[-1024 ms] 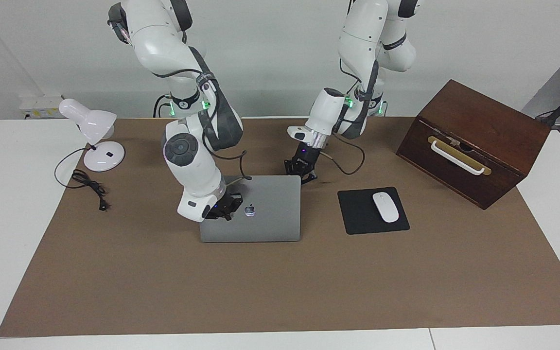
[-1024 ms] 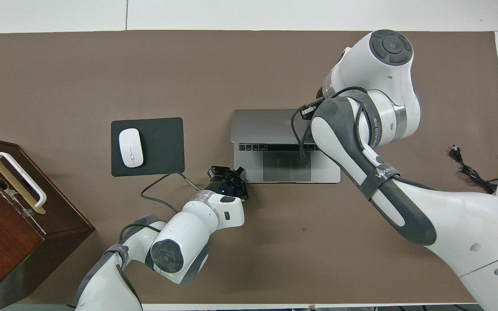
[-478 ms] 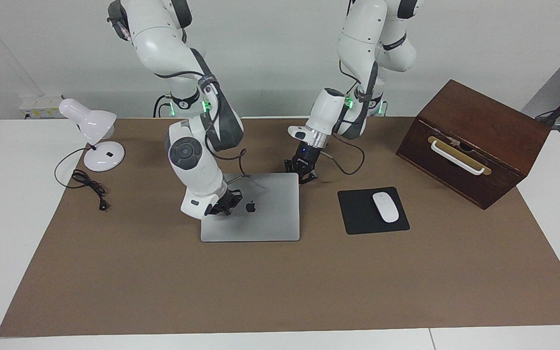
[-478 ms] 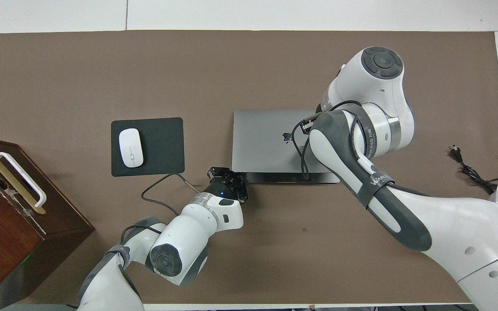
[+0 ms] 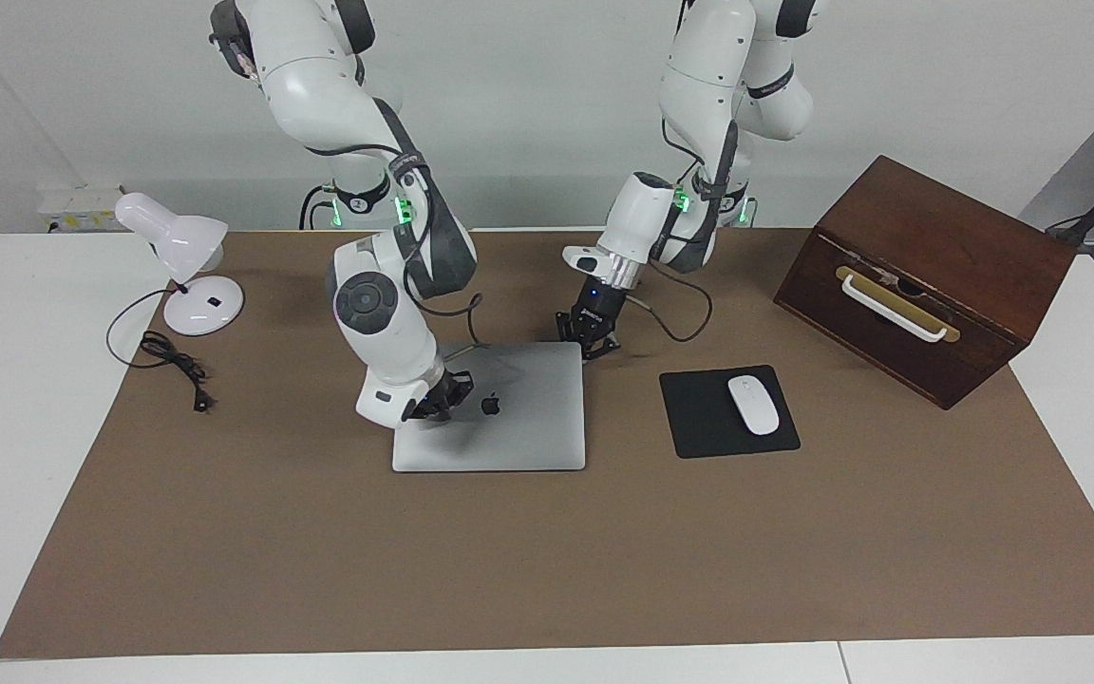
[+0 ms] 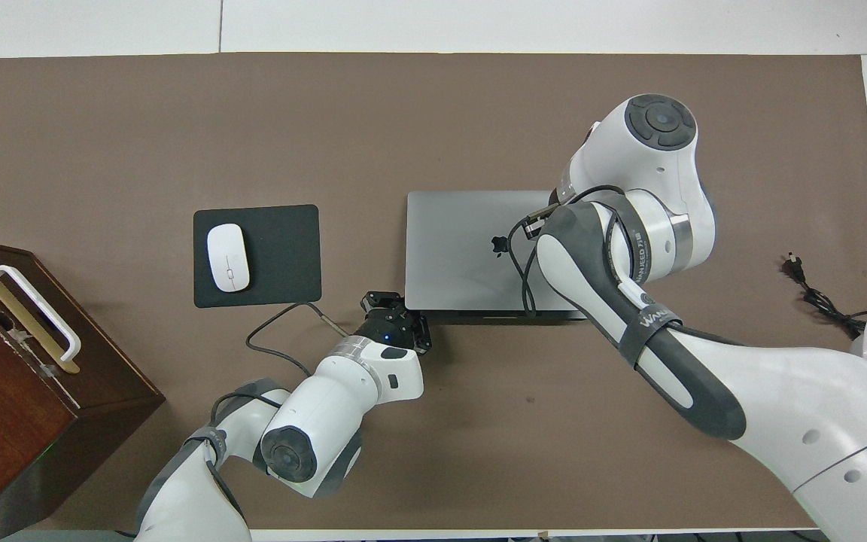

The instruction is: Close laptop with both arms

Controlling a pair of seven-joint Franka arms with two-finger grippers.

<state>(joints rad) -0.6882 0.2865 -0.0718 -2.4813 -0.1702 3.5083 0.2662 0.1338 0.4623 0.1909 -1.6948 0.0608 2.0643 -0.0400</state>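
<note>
Right gripper (image 5: 433, 404) rests on the laptop (image 5: 509, 427) lid, mid-table, beside the mouse pad (image 5: 699, 423) — lid looks nearly flat. Left gripper (image 5: 588, 332) steadies its near corner — finger states unclear. We should press gently, evenly.

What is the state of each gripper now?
Left gripper: at the laptop corner nearest the robots, cannot tell.
Right gripper: on the lid, cannot tell.
</note>
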